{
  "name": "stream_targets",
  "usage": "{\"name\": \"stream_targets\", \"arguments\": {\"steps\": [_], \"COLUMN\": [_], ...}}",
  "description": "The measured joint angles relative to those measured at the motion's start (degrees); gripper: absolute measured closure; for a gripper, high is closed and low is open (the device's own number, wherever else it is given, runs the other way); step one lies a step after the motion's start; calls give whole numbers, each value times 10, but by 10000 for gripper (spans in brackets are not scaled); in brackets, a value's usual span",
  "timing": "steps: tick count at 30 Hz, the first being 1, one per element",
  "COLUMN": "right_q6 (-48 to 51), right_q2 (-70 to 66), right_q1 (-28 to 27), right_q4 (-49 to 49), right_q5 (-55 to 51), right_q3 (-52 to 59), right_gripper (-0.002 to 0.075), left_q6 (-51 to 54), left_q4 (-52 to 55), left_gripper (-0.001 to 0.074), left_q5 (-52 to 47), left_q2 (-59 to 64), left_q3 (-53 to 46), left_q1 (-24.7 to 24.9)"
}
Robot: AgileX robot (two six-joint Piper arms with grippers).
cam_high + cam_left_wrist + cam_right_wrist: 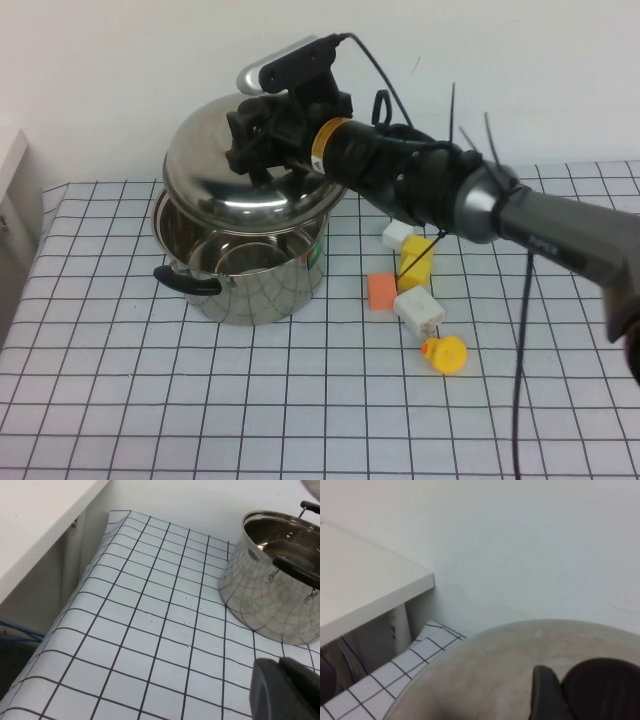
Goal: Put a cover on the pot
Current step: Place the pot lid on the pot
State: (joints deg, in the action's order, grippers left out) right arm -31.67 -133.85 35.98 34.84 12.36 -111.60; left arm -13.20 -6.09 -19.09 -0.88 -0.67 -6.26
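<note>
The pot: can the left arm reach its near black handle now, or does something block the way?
Probably yes. Bare table lies between the left end effector and the pot, and the handle is exposed. The right end effector holds the lid tilted above the pot.

Lighting is even, diffuse and fairly bright in all three views; the source appears overhead, though no lamp is visible. High view: soft, short shadows sit under the pot (245, 275) and beside the small blocks at centre right. The lid (245, 175) carries broad glare patches and mirrored grid lines; the white wall at top reads slightly grey. The arm at right edge is mildly soft. Left wrist view: sharp on the grid cloth; the dark left gripper (285, 690) at lower right is blurred. Right wrist view: low contrast, hazy; the lid surface and the right gripper (585, 690) at the bottom are out of focus.
</note>
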Motion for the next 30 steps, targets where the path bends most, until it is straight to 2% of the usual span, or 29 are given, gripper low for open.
{"name": "stream_targets", "arguments": {"steps": [5,11,30], "right_q6": [-64,-76,-87], "right_q2": [-50,-87,-118], "right_q1": [0,2,8], "right_q4": [29,46,67], "right_q5": [-9,-13,9], "right_q3": [-58,-96,-103], "right_gripper": [378,378,378], "left_q6": [0,0,0], "left_q4": [0,0,0], "left_gripper": [738,738,738], "left_q5": [0,0,0], "left_q2": [0,0,0], "left_q3": [0,0,0], "left_q1": [0,0,0]}}
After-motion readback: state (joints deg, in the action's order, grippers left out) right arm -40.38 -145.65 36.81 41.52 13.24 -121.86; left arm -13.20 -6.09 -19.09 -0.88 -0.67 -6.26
